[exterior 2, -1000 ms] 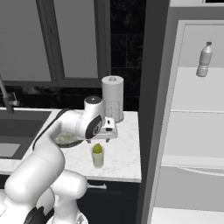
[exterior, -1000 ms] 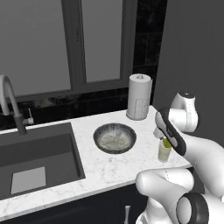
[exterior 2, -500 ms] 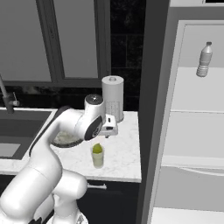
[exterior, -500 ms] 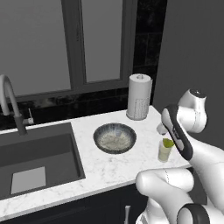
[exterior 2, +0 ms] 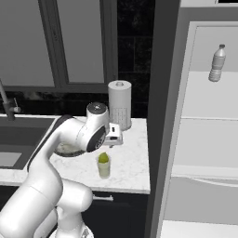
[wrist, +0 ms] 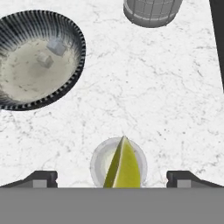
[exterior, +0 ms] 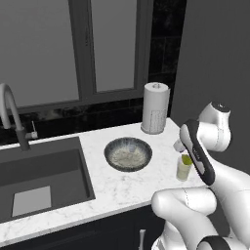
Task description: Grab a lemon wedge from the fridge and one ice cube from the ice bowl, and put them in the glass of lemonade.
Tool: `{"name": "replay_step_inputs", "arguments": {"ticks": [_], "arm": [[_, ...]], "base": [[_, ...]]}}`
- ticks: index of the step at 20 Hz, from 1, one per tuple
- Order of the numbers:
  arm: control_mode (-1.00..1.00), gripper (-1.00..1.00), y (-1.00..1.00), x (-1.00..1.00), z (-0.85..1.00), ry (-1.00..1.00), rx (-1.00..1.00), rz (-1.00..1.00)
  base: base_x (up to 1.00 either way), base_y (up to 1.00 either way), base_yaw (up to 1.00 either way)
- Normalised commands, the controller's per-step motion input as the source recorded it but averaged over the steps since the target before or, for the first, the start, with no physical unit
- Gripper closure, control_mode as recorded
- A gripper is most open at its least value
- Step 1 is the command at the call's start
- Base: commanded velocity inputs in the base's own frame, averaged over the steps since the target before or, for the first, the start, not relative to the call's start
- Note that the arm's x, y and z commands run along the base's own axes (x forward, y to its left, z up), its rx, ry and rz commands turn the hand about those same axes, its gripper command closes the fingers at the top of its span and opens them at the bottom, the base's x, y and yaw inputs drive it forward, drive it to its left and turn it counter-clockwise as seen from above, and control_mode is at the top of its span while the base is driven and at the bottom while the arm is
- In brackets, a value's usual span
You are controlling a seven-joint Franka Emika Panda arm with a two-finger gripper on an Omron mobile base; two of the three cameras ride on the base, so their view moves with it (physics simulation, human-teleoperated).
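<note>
The glass of lemonade [wrist: 101, 162] stands on the white marble counter near its right end, with the yellow-green lemon wedge [wrist: 124, 165] resting point-up inside it. My gripper [wrist: 111, 179] hovers directly above the glass, open, its two fingertips far apart on either side and nothing between them. From the right base view the hand [exterior 2: 114, 137] is just over the glass [exterior 2: 103, 166] and the lemon wedge [exterior 2: 103, 158]. The ice bowl [wrist: 78, 43] lies left of the glass, with two pale ice cubes [wrist: 56, 46] in it. The fridge [exterior 2: 209, 116] stands open to the right.
A tall white paper-towel roll [exterior: 155, 114] stands at the back of the counter behind the glass [exterior: 183, 170]. The sink [exterior: 39, 180] and faucet [exterior: 12, 112] lie to the left of the bowl [exterior: 128, 154]. A water bottle [exterior 2: 216, 62] stands on the fridge's upper shelf.
The hand has risen a little above the glass and the arm's elbow has swung right. The lemon wedge stays in the glass.
</note>
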Motion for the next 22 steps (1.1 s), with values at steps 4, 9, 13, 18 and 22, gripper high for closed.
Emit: {"name": "replay_step_inputs", "arguments": {"ticks": [4,9,13,18,22], "arm": [[-1.0,-1.0,0.23,-0.16,0.09,-0.07,0.0,0.0],[-1.0,-1.0,0.15,-0.14,0.21,-0.13,0.0,0.0],[-1.0,-1.0,0.31,-0.12,0.3,-0.16,0.01,0.01],[-1.0,-1.0,0.54,-0.11,0.17,-0.17,0.0,0.06],[-1.0,-1.0,0.42,0.01,0.04,-0.1,0.0,0.02]], "base": [[0.0,0.0,0.0],[0.0,0.0,0.0],[0.0,0.0,0.0],[0.0,0.0,0.0],[0.0,0.0,0.0]]}}
